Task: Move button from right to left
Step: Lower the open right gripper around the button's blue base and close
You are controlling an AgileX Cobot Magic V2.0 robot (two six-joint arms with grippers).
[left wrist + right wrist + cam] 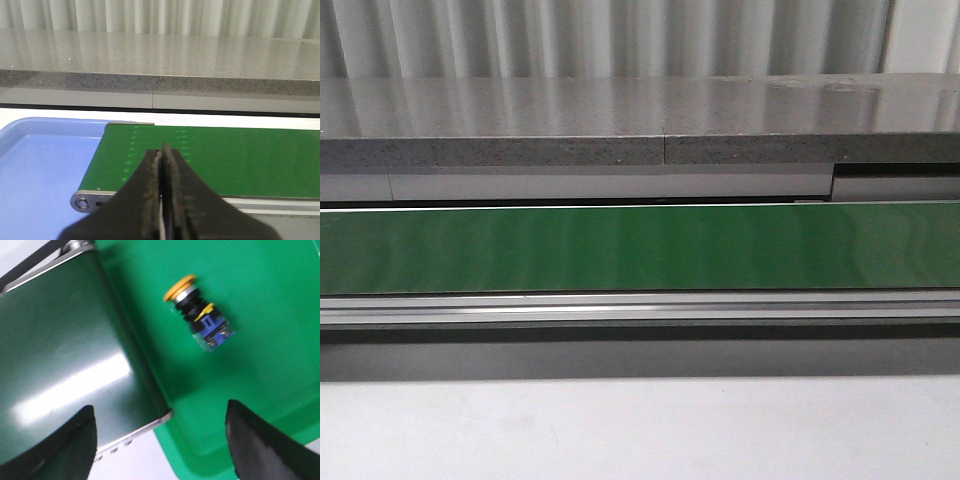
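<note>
The button, with a round yellow cap and a blue blocky body, lies on its side in a bright green tray, seen only in the right wrist view. My right gripper is open and empty, above the tray's edge and the belt's end, apart from the button. My left gripper is shut and empty, over the near edge of the green conveyor belt at its other end. Neither gripper nor the button shows in the front view.
The green conveyor belt runs across the front view, with a metal rail before it and a grey stone ledge behind. A blue tray sits at the belt's end by my left gripper. The dark belt end adjoins the green tray.
</note>
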